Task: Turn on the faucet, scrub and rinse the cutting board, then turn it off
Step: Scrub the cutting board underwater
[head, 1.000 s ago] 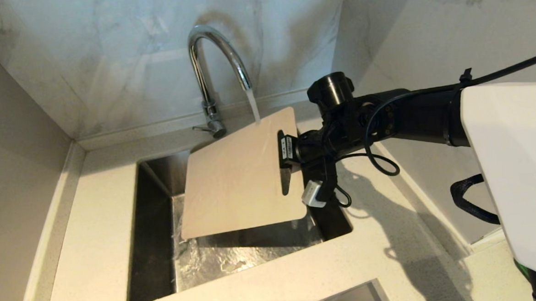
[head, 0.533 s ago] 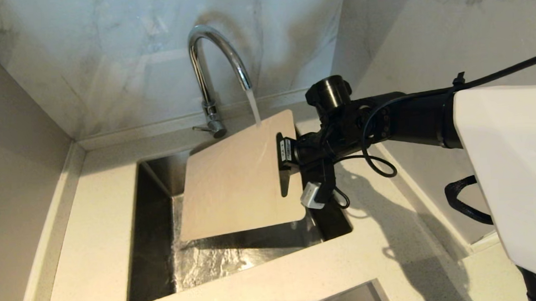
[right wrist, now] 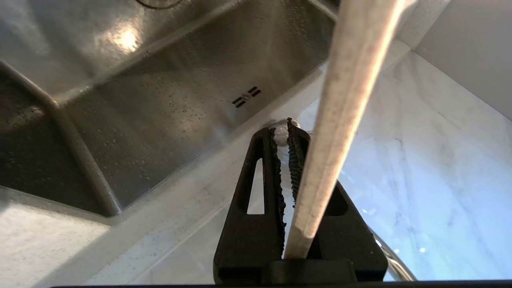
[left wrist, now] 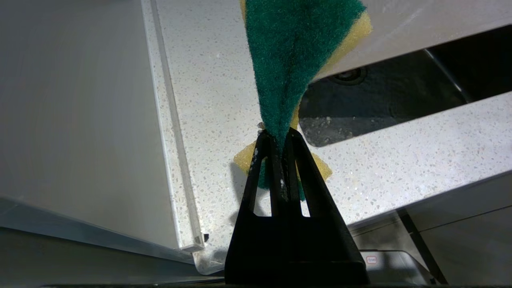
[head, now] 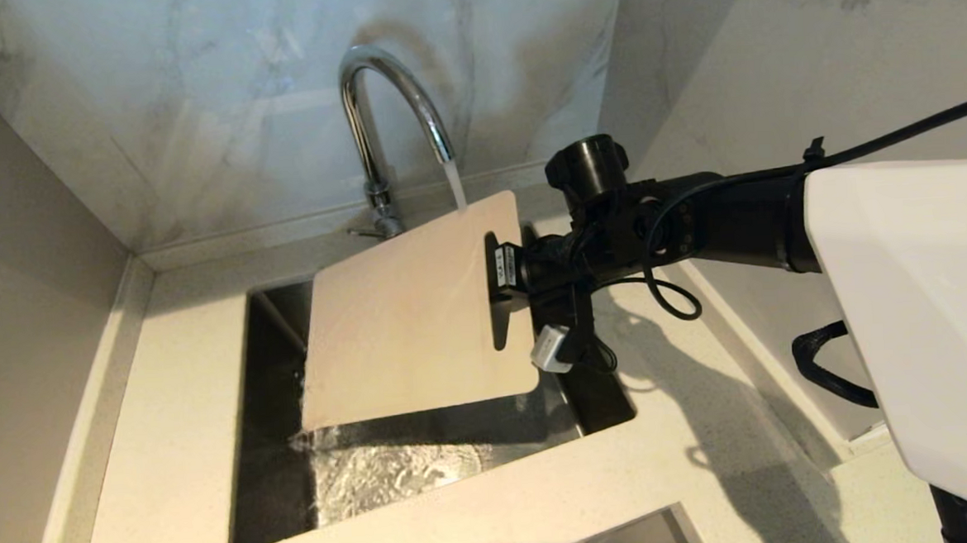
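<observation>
Water from the faucet (head: 392, 111) strikes the cutting board (head: 407, 317) – clamped edge-on in the right gripper (head: 502, 280), extending leftward from it; left gripper (left wrist: 280, 138) pinches a sponge (left wrist: 296, 52).

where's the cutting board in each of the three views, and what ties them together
Head view: the cutting board is at centre, tilted over the sink, under the faucet stream, held at its slotted end by the right gripper.
Left wrist view: at the top right, over the sink, partly behind the sponge.
Right wrist view: only its thin edge, running up from the gripper.
Shared landmark: the steel sink.
</observation>
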